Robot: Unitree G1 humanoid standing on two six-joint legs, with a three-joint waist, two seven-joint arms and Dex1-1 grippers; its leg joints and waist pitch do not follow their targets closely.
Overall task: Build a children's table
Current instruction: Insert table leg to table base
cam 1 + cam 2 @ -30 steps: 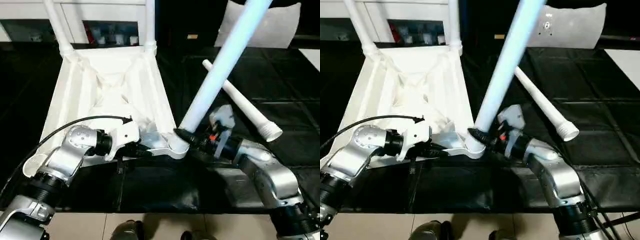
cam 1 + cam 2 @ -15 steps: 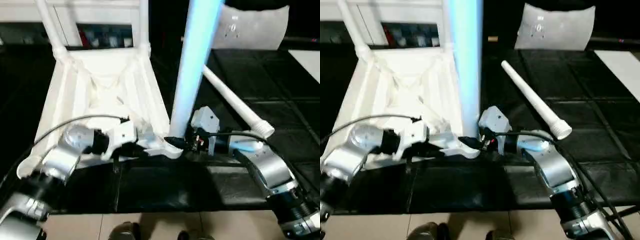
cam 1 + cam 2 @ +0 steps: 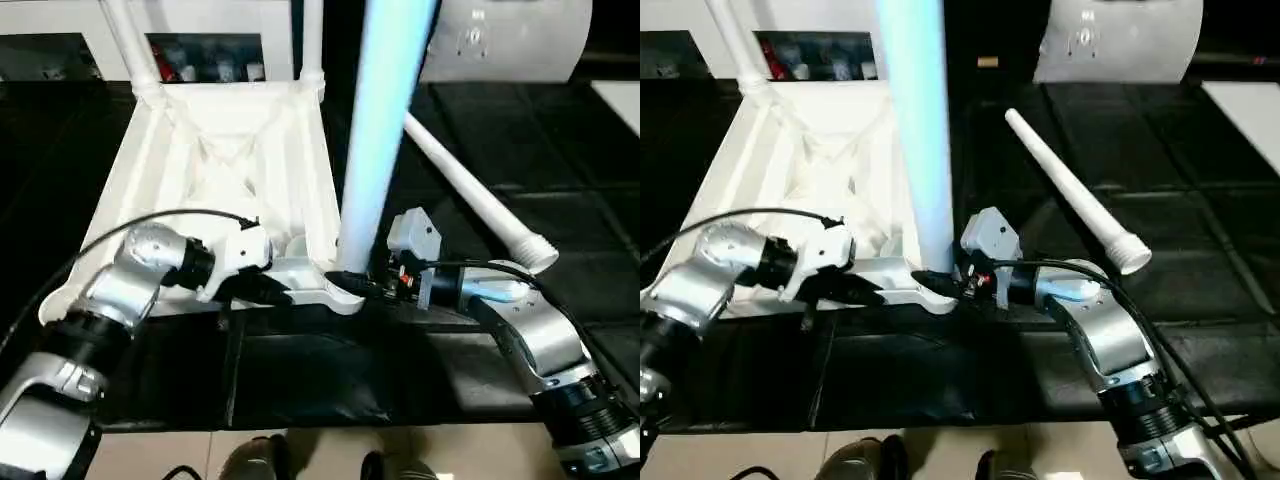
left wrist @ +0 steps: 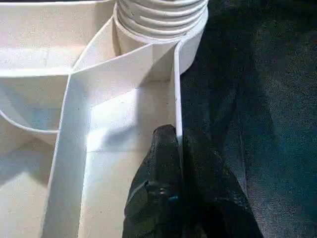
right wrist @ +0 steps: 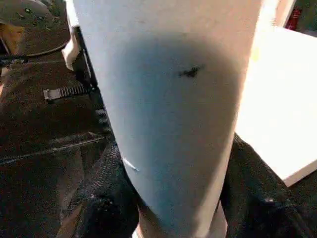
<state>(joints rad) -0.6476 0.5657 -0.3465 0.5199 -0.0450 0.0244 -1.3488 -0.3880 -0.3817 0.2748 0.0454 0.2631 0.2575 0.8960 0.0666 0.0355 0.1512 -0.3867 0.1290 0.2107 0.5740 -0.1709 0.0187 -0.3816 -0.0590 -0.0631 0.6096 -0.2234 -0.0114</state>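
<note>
A lab or workshop bench: a worktable (image 3: 300,380) draped in black quilted cloth, pale tiled floor (image 3: 320,450) at its near edge, white cabinets (image 3: 60,20) at the far left with small bottles (image 3: 205,62) on a shelf

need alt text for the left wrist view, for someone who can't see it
The left gripper, its two black fingers shut on the thin white plastic side wall of the upturned children's table top, seen from close behind. Past the fingers the wall runs to a round corner socket with a ribbed white leg end seated in it; black worktable cover lies beside.
</note>
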